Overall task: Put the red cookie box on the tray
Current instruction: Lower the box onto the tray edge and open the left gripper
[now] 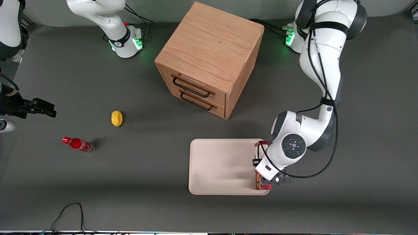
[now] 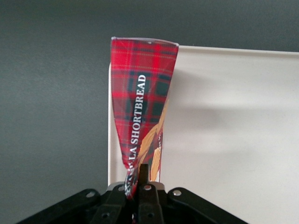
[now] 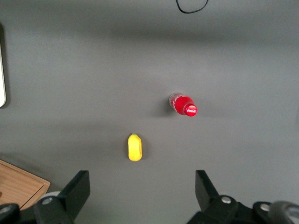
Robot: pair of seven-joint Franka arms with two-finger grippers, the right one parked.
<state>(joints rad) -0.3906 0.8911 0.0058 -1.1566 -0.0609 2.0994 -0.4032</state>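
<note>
Box (image 2: 140, 112), red tartan, hangs pinched in the closed fingers of the gripper (image 2: 142, 179) over the tray (image 1: 222, 169) edge nearest the working arm, placement under way; next, likely, shift it inward, lower it flat, then release.

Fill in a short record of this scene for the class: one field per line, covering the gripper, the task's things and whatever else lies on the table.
gripper: gripper, shut on the red cookie box, over the tray's edge toward the working arm's end
red cookie box: red cookie box, along that edge of the tray
tray: tray, cream-white, nearer the front camera than the wooden drawer cabinet
other items: yellow lemon-like object and red cola bottle lying on its side, both toward the parked arm's end
</note>
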